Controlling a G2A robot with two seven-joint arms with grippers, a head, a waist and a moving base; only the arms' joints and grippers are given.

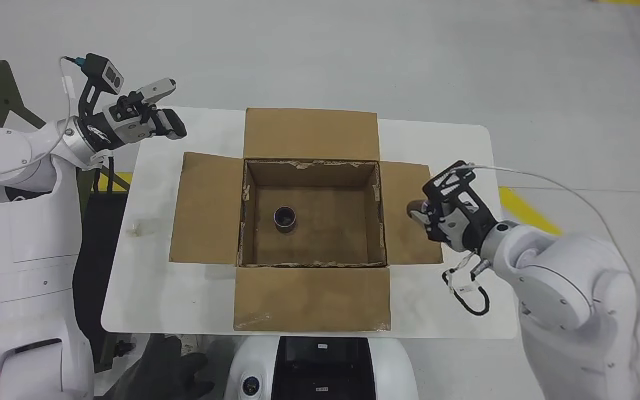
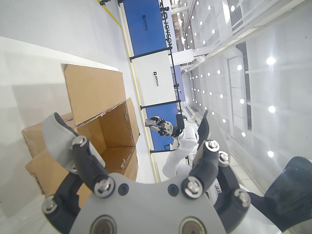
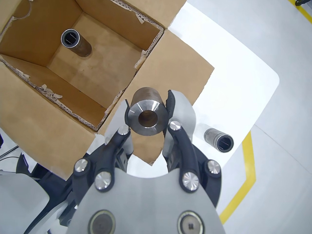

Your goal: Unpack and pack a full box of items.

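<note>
The two fingers (image 3: pixel 170 103) of the right gripper (image 3: pixel 148 104) pinch a short metal tube (image 3: pixel 146 115) from both sides. The tube is thick and grey. Its flat end, with a round hole in it, faces the wrist camera. Seen from the top, the right gripper (image 1: pixel 432 212) and its metal tube (image 1: pixel 417 212) hang over the box's right flap (image 1: pixel 398 180). They are near the flap's outer edge, not over the open part of the box.

The fingers (image 2: pixel 58 135) of the left gripper (image 2: pixel 129 127) are spread wide apart and hold nothing. Seen from the top, the left gripper (image 1: pixel 170 107) is over the far left corner of the table (image 1: pixel 150 290), well apart from the box.

The box (image 1: pixel 310 132) is brown cardboard. It sits in the middle of the white table with its four flaps folded outward. The torn edges at the top of its walls (image 3: pixel 109 18) look rough. A second tube (image 1: pixel 285 217) stands upright on the box floor, a bit left of the middle. In the right wrist view this second tube (image 3: pixel 73 41) shows a dark hole in its top end, and it touches none of the walls.

A third tube (image 3: pixel 218 140) stands upright on the white table, near the right flap (image 3: pixel 170 74). Its dark open end points toward the wrist camera.
</note>
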